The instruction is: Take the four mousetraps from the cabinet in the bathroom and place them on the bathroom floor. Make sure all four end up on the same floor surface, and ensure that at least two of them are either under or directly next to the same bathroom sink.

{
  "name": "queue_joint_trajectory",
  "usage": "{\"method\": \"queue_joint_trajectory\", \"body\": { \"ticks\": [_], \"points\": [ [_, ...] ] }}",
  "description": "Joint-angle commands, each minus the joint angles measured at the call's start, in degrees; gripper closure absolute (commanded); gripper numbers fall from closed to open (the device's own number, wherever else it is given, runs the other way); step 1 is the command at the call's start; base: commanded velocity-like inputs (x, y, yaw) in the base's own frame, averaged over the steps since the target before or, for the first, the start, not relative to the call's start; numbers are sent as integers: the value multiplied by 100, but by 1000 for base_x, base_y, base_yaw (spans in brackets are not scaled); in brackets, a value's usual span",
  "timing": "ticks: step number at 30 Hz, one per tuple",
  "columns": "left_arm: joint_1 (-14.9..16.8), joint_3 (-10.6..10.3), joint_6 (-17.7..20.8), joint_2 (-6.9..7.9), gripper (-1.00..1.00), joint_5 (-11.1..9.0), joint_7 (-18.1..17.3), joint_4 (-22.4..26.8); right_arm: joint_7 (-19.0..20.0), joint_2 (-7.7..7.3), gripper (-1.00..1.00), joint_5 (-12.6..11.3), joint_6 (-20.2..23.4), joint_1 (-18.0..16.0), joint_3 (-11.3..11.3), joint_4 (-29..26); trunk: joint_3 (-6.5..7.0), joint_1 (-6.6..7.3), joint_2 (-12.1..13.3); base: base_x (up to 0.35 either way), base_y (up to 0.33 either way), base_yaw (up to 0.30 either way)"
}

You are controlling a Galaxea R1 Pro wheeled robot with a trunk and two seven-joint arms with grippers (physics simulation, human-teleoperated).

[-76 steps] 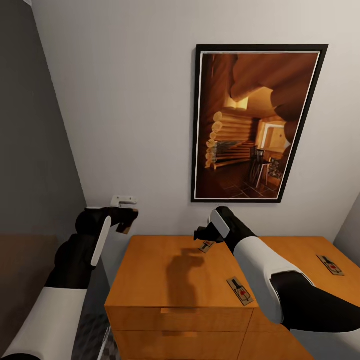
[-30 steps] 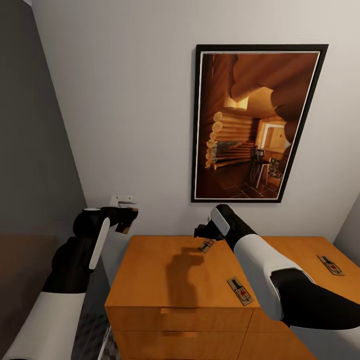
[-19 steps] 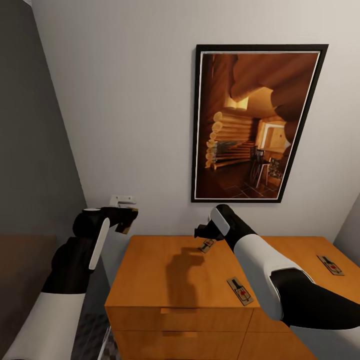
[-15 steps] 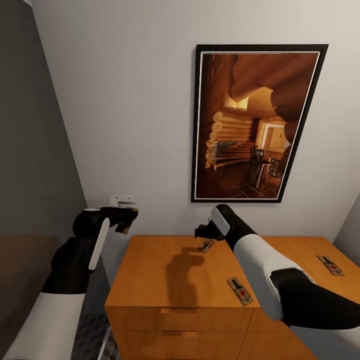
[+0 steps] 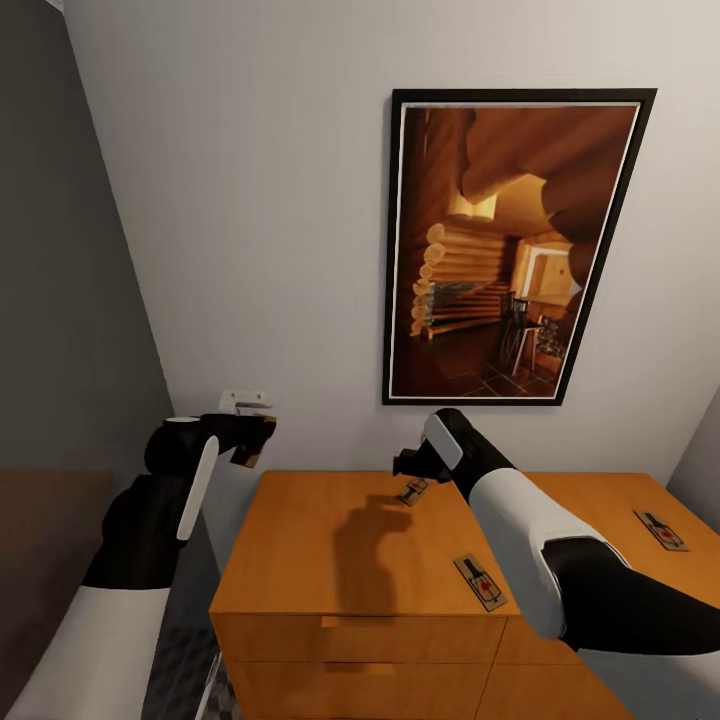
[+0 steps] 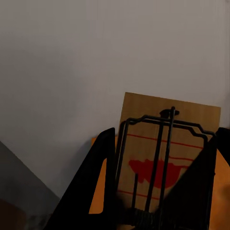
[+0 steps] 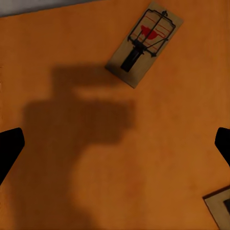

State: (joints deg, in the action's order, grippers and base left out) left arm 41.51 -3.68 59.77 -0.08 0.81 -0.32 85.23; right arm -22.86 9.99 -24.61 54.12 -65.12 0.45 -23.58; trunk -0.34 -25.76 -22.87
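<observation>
The left claw (image 6: 158, 191) is clamped on one mousetrap (image 6: 165, 158), held up beside the cabinet (image 5: 300, 540). The right claw (image 5: 408, 464) hangs spread wide above the cabinet top, over a second trap (image 7: 143, 42). Two more traps (image 5: 479, 581) (image 5: 660, 529) lie nearer on top.

Left arm raised, forearm angled up, left gripper (image 5: 250, 440) jaws clamped on a mousetrap (image 6: 165, 160) held between the fingers (image 6: 103, 167). Right arm reaches forward over the cabinet (image 5: 300, 540) top, right gripper (image 5: 408, 464) pointing down, jaws spread wide, fingertips (image 7: 9, 146) apart, holding nothing.
</observation>
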Motion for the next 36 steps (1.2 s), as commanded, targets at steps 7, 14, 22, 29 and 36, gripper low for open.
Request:
{"method": "queue_joint_trajectory", "body": {
  "ticks": [7,14,22,29,36],
  "points": [
    [-1,-1,23,-1,100,23,-7,9,-68,0,-100,-54,12,-1,-69,0,-4,-2,-5,0,0,0],
    [-2,-7,23,-1,100,17,-9,11,-70,0,-100,-53,11,-1,-204,50,-4,-2,-5,0,0,0],
    [-2,-10,23,-1,100,21,-6,11,-80,0,-100,-46,11,-1,-389,101,-4,-2,-5,0,0,0],
    [-3,-10,23,-1,100,22,-6,11,-115,0,-100,-46,9,-1,-424,108,-4,-2,-5,0,0,0],
    [-3,-10,23,-1,100,21,-8,11,-187,0,-100,-53,4,-1,-435,105,-4,-2,-5,5,0,0]
  ]
}}
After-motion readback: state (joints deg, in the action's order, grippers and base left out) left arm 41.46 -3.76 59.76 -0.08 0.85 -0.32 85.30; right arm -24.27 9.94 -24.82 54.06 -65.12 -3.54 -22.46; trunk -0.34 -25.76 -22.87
